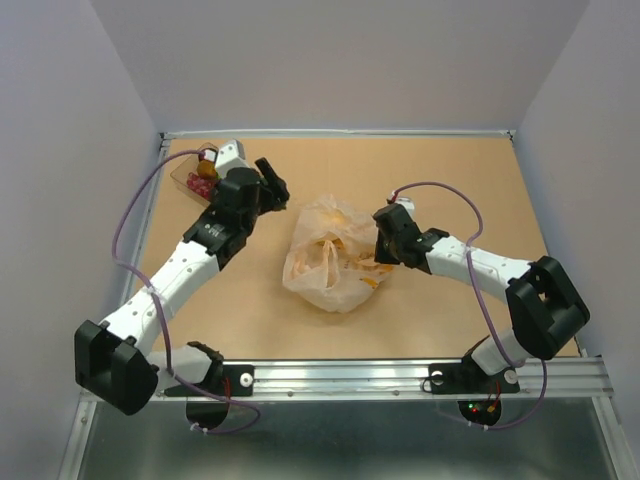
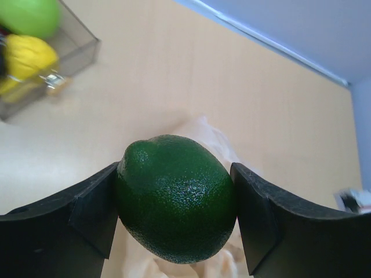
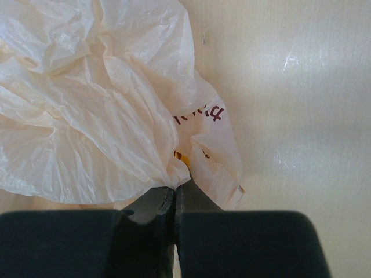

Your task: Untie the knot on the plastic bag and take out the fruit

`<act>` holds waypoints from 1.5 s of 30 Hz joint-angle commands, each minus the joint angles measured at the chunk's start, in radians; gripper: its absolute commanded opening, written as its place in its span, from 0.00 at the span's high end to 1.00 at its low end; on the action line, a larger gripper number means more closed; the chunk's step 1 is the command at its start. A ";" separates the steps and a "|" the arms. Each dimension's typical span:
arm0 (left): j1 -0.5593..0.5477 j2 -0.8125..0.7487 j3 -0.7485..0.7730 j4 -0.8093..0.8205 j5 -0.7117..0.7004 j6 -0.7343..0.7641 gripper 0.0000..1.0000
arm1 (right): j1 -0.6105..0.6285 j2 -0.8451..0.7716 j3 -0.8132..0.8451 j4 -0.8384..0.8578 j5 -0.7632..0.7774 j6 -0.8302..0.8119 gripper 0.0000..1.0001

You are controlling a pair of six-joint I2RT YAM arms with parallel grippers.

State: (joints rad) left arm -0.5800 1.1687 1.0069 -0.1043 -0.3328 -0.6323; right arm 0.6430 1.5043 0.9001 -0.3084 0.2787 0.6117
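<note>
Overhead: tray (image 1: 185,180) left of the left gripper (image 1: 272,187), plastic bag (image 1: 325,265) to its right. Left wrist: jaws clamp the dark green fruit (image 2: 174,200); round, glossy, it may slip. Right wrist: right gripper (image 3: 174,197) pinches bag film at its tips; tugging could tear it

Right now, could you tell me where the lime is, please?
In the left wrist view the lime sits clamped in the left gripper, held between tray and bag.

We see bright even light, soft shadows, glare whitening the table (image 3: 301,104) at our right wrist, tray (image 2: 75,43) blurred at our left.
</note>
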 commanded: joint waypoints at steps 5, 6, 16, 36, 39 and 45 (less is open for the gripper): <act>0.371 0.224 0.178 0.026 0.021 0.125 0.50 | 0.010 -0.073 -0.010 0.026 -0.018 -0.030 1.00; 0.411 0.259 0.202 0.034 0.049 0.134 0.50 | 0.009 -0.076 -0.009 0.026 -0.022 -0.036 1.00; 0.641 0.765 0.643 -0.053 0.097 0.181 0.41 | 0.009 -0.104 0.029 0.028 -0.072 -0.076 1.00; 0.683 0.770 0.642 -0.130 0.063 0.214 0.01 | 0.009 -0.093 0.068 0.026 -0.078 -0.112 1.00; 0.683 0.721 0.622 -0.156 0.058 0.209 0.01 | 0.009 -0.098 0.080 0.026 -0.062 -0.128 1.00; 0.683 0.651 0.578 -0.198 0.046 0.214 0.01 | 0.009 -0.099 0.111 0.025 -0.050 -0.170 0.99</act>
State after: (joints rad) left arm 0.0940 1.9007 1.5967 -0.2653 -0.2653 -0.4335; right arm 0.6430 1.4330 0.9401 -0.3088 0.2043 0.4812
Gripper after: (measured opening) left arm 0.986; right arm 0.017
